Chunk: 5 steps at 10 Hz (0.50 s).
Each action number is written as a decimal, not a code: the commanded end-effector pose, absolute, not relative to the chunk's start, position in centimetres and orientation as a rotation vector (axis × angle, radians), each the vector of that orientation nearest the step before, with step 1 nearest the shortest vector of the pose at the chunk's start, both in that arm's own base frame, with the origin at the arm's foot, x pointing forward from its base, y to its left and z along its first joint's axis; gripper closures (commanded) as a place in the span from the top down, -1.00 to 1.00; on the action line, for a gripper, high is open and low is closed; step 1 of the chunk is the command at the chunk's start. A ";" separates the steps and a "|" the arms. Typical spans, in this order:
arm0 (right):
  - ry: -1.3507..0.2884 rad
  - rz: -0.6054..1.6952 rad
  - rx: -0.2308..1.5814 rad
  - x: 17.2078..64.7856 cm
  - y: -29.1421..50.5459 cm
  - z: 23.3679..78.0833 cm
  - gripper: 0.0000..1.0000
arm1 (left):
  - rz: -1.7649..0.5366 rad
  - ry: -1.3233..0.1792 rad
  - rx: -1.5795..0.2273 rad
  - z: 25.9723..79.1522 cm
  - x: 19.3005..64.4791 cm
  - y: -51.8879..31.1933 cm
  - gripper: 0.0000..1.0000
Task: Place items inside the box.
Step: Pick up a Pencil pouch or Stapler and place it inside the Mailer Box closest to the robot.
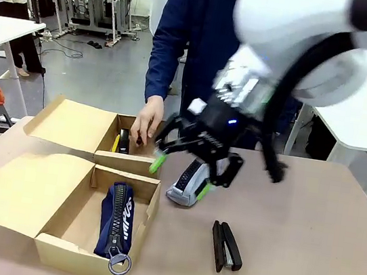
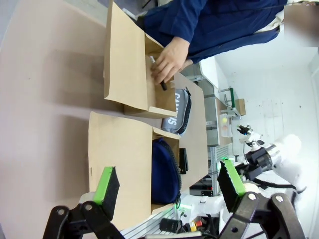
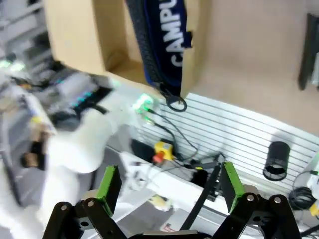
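Note:
Two open cardboard boxes stand at the table's left. The near box [image 1: 62, 247] holds a navy zip pencil case [image 1: 116, 220] [image 2: 164, 172] [image 3: 159, 40]. In the far box [image 1: 76, 126] lies a yellow utility knife [image 1: 116, 143], and a person's hand [image 1: 146, 122] [image 2: 169, 62] reaches in with a black marker pen [image 2: 160, 83]. My right gripper [image 1: 181, 176] [image 3: 169, 181] is open high above the table; a grey zip pencil case [image 1: 181, 193] [image 2: 179, 109] lies beside the boxes. A black stapler [image 1: 226, 246] [image 2: 183, 160] lies to the right. My left gripper [image 2: 168, 181] is open and holds nothing.
The person in a dark blue top stands at the table's far side, behind the far box. The right half of the table [image 1: 320, 232] is mostly bare. Box flaps [image 1: 12, 185] spread out to the left. White tables stand in the room behind.

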State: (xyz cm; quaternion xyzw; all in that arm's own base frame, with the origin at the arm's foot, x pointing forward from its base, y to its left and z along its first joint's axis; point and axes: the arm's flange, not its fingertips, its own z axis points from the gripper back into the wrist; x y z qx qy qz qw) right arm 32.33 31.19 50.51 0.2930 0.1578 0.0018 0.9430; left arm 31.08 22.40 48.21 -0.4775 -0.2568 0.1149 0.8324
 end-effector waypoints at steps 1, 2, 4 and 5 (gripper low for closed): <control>0.261 -0.083 0.867 30.9 20.4 49.6 1.00 | 0.228 -0.559 -1.017 48.2 30.9 22.3 1.00; 0.206 -0.136 1.039 30.1 13.9 48.6 1.00 | 0.228 -0.559 -1.017 48.2 30.9 22.3 1.00; 0.088 -0.124 1.325 27.5 5.7 46.4 1.00 | 0.228 -0.559 -1.017 48.2 30.9 22.3 1.00; 0.036 -0.084 1.469 25.8 2.2 44.6 1.00 | 0.228 -0.559 -1.017 48.2 30.9 22.3 1.00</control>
